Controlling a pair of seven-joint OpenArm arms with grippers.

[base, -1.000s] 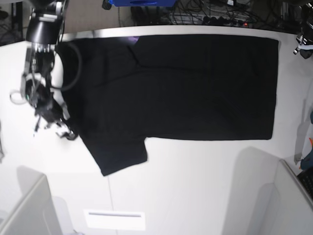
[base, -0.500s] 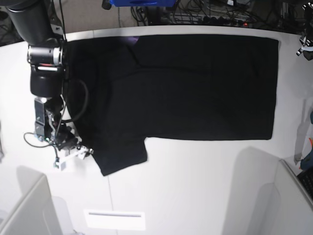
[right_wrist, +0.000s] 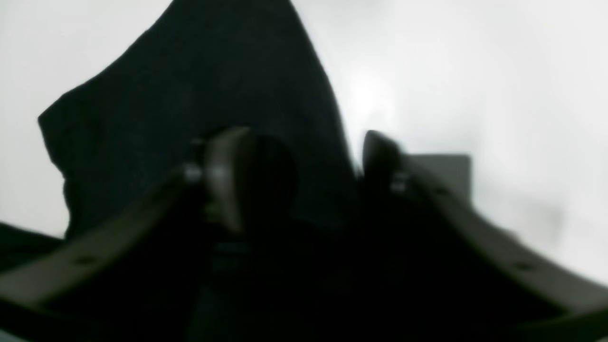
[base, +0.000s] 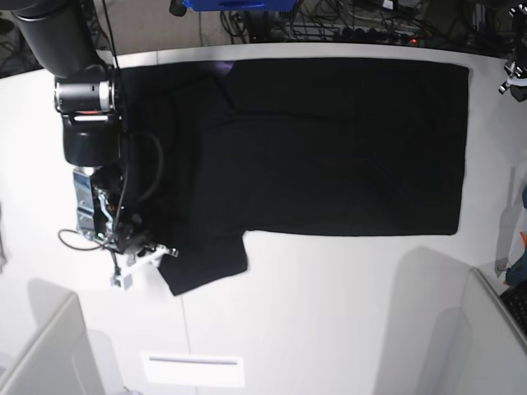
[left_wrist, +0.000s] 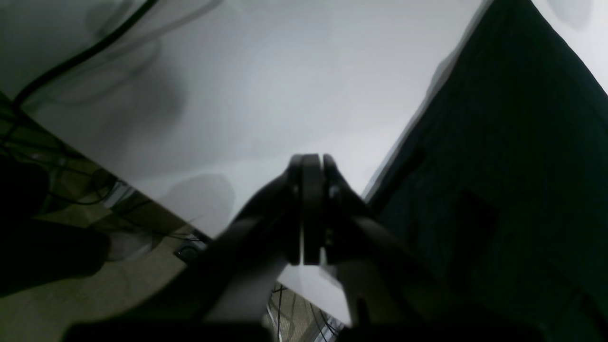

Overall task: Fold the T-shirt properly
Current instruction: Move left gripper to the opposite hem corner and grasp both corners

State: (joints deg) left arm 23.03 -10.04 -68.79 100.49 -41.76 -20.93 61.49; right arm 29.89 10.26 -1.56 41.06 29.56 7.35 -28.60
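Black T-shirt [right_wrist: 199,95] sleeve edge btwn parted right jaws; left jaws clenched, empty.

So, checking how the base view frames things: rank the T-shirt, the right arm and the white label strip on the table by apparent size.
1. T-shirt
2. right arm, nearer the camera, so inflated
3. white label strip

The right wrist view blurs the T-shirt [right_wrist: 199,90].
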